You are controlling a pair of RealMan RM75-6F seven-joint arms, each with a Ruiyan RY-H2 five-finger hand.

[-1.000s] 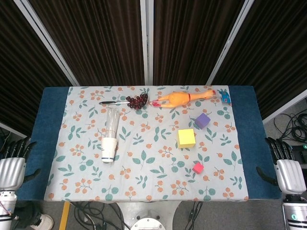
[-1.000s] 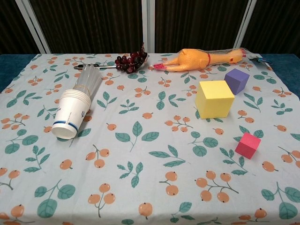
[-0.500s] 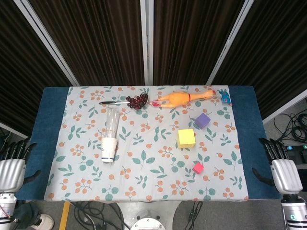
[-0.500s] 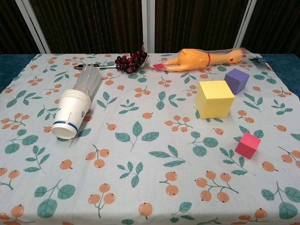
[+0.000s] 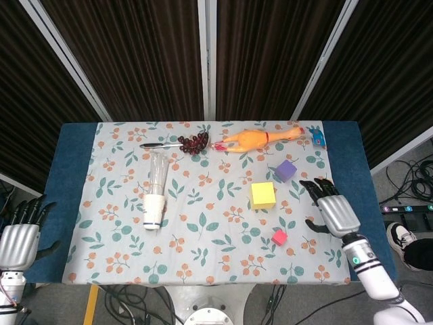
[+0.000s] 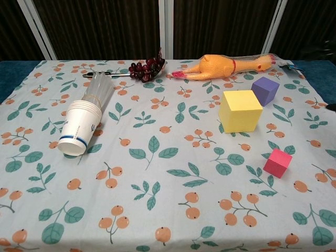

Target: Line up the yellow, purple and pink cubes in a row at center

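The right hand (image 5: 334,211) is held flat over the table's right edge, fingers spread, nothing gripped. The left hand (image 5: 20,238) is parked off the near-left corner, fingers also apart.

cup stack (image 6: 83,129) on its side | grapes (image 6: 146,68) | rubber chicken (image 6: 227,66) | pen (image 5: 160,145)

left hand (image 5: 17,240) cropped at head view's edge, right forearm cut off at corner

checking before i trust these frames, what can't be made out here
- Right robot hand: head view shows only its back, so its palm side is hidden; chest view cuts it off at the right edge.
- Left robot hand: partly cut by the left edge in head view; absent from chest view.
- Blue item beside the rubber chicken: too small to identify.
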